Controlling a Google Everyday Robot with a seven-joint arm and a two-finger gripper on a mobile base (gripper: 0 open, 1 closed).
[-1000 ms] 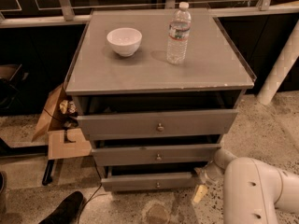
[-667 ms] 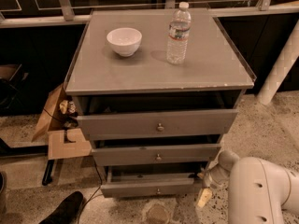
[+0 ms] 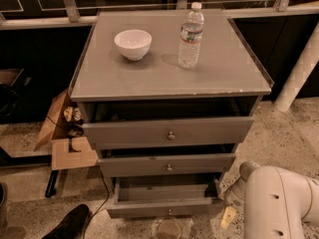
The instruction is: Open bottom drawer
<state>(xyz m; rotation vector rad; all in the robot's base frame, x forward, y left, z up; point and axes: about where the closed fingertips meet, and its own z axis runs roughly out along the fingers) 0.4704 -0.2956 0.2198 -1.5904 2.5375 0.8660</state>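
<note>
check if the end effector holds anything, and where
Cannot be told; the end effector sits at the right end of the bottom drawer, off its knob.

The grey cabinet top [image 3: 149, 78] fills the upper middle of the frame. A white bowl [image 3: 132, 44] sits toward its upper left, and a clear water bottle [image 3: 191, 36] stands upright to the bowl's right, apart from it. The gripper [image 3: 228, 214] is at the lower right, low over the speckled floor [image 3: 294, 128].

The arm [image 3: 281, 203] is a bulky, smooth, cream-white shell with rounded edges and a few small dark recessed screw holes. A domed joint cap [image 3: 248, 170] tops it. The claw [image 3: 228, 216], pale yellowish, sits at the arm's end, low near the speckled floor [image 3: 294, 133].
</note>
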